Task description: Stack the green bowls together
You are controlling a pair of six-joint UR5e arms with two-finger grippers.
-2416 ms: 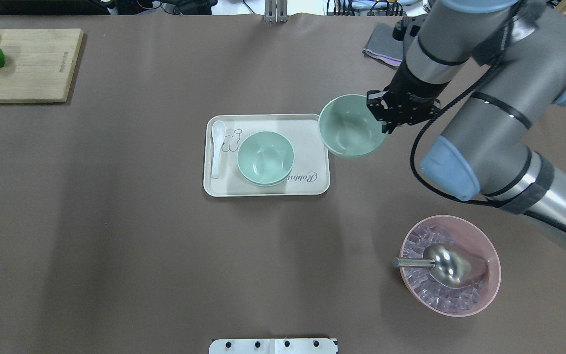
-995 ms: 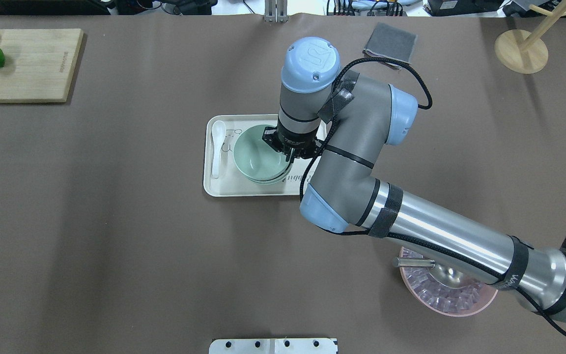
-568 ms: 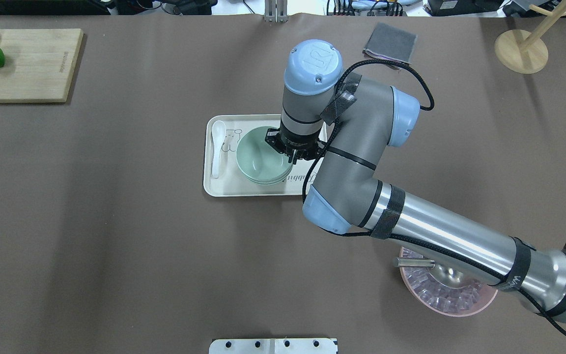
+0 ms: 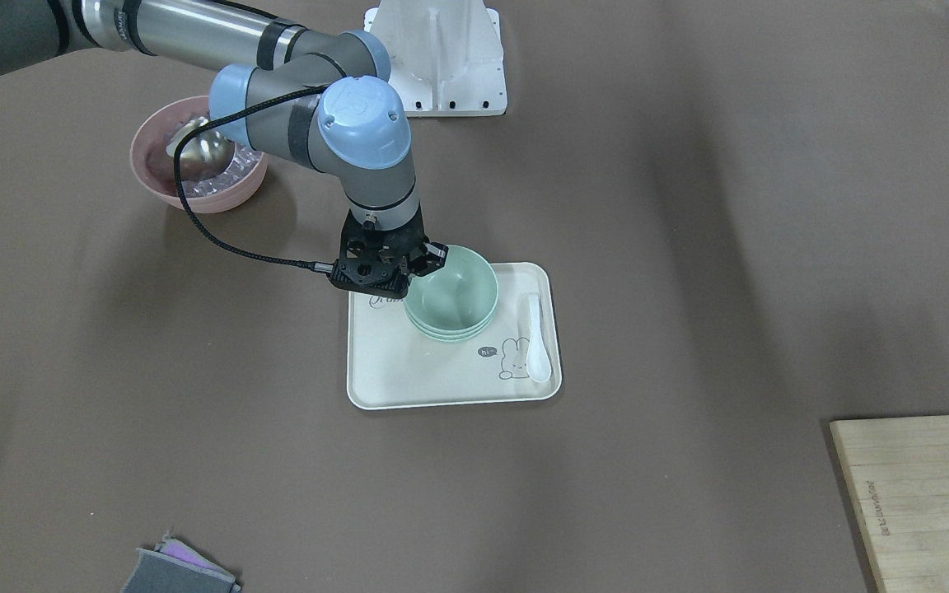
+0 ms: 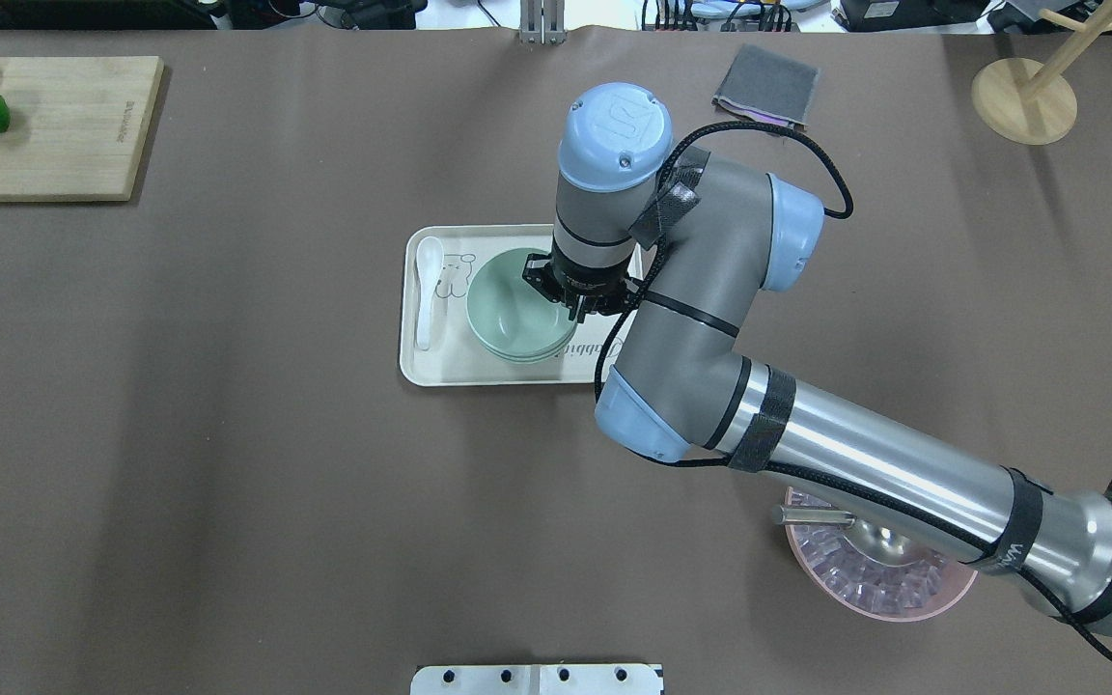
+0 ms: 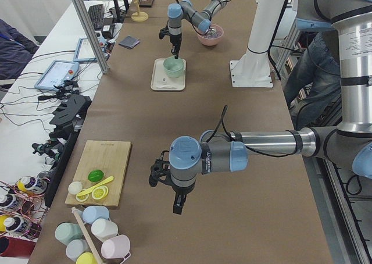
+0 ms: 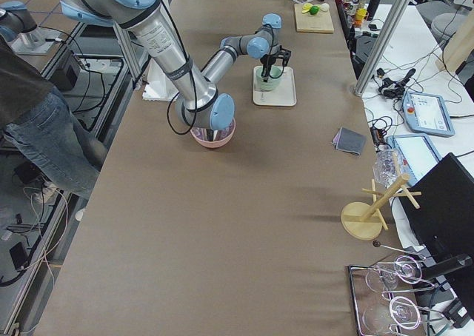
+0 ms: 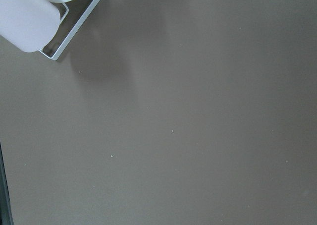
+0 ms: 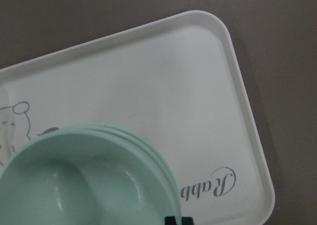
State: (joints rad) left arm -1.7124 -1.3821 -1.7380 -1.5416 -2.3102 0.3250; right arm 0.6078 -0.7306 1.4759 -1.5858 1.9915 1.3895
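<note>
Three pale mint-green bowls (image 5: 515, 307) sit nested in one stack on the white tray (image 5: 440, 367). The stack also shows in the front-facing view (image 4: 451, 295) and, with three rims one inside the other, in the right wrist view (image 9: 84, 185). My right gripper (image 5: 572, 309) stands over the stack's right rim, shut on the top bowl's rim; it also shows in the front-facing view (image 4: 407, 280). My left gripper (image 6: 177, 204) hangs over bare table far from the tray; it shows only in the left side view, so I cannot tell if it is open or shut.
A white spoon (image 5: 428, 290) lies on the tray's left side. A pink bowl with ice and a metal scoop (image 5: 879, 589) stands under my right forearm. A cutting board with fruit (image 5: 54, 125), a grey cloth (image 5: 766, 87) and a wooden stand (image 5: 1024, 97) line the far edge.
My right gripper carried the third green bowl from right of the tray to over the two stacked bowls and lowered it into them. In the last half second it hardly moved.
</note>
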